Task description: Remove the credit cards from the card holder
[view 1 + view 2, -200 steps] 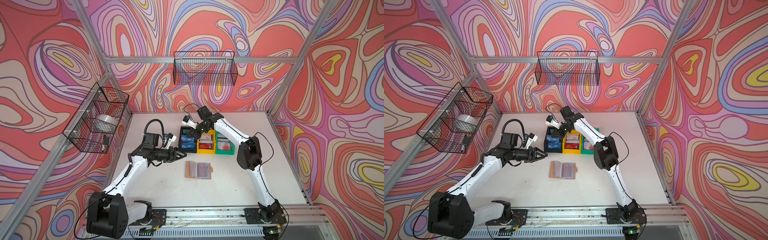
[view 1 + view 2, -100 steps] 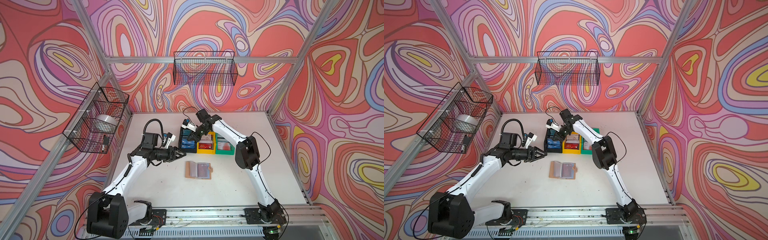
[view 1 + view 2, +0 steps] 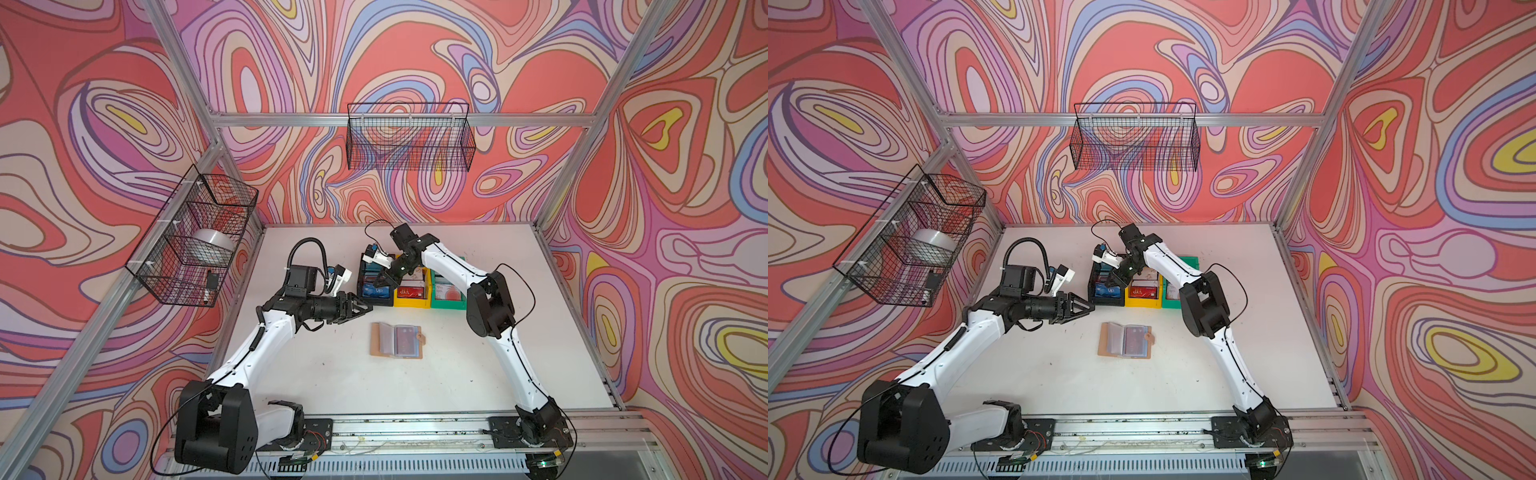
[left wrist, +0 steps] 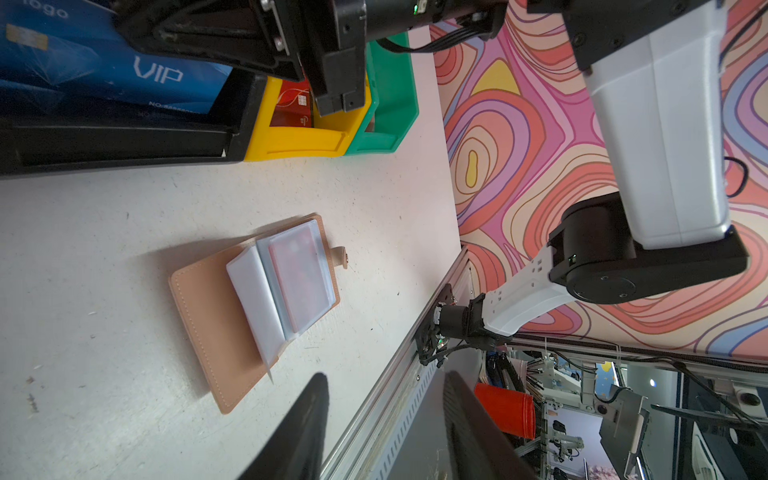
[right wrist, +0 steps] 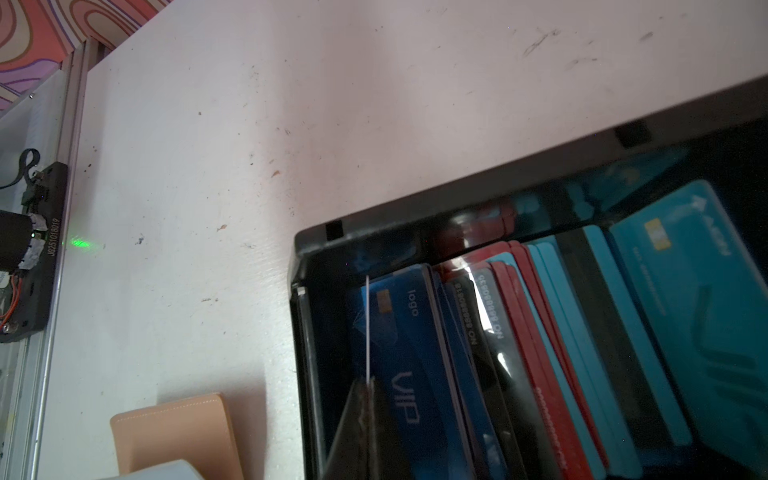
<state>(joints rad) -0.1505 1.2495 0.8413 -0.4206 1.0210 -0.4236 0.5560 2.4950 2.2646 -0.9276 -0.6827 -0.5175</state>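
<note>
Over the black bin (image 3: 376, 302), the right jaws have been brought lower and nearer that bin's front during the last second. The left arm (image 3: 274, 332) has scarcely been moved, and its jaws' spread is unchanged. The right jaws are pressed together on a thin card (image 5: 368, 328). In the right wrist view it is seen edge-on as a pale line standing out from the tips, just above the blue VIP card (image 5: 401, 374) and the other cards stacked in the bin. Its face colour cannot be told. One card is judged to have been drawn out and to be ready for release into the bin, so the task is partly done.

The card holder (image 3: 397, 340) is left lying open on the desk (image 3: 332, 382), in front of the bins and apart from both arms. In the left wrist view a reddish card (image 4: 301, 282) is seen inside its uppermost clear sleeve, so at least one more is judged to remain.

The right arm (image 3: 446, 262) is stretched across the green bin (image 3: 446, 306) and yellow bin (image 3: 411, 302), with the wrist bent down toward the black bin. The left arm is held nearly level above the desk. The left jaws are half spread and empty, and are pointed at the black bin's front corner.
</note>
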